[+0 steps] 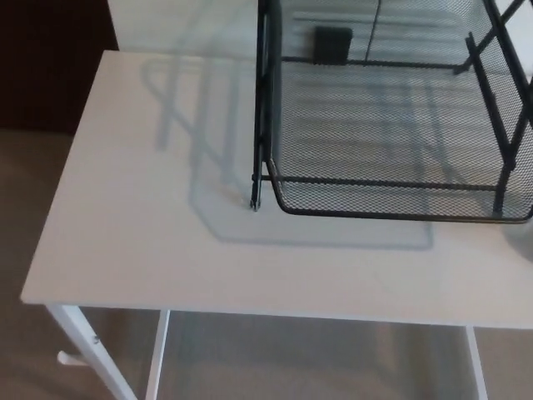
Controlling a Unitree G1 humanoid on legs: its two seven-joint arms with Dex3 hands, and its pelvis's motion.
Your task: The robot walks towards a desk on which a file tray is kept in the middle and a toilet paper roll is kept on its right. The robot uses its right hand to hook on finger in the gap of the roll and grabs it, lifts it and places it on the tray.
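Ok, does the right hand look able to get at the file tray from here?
Probably yes, though the right hand is out of view. The file tray has a low front lip, and the desk before it is bare; the slanted struts on its right may crowd a side approach.

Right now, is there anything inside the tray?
Nothing shows inside the tray: bare mesh, the desk visible through it. A dark block sits at the back, inside or behind I cannot tell. The tray's right end is at the edge of the frame.
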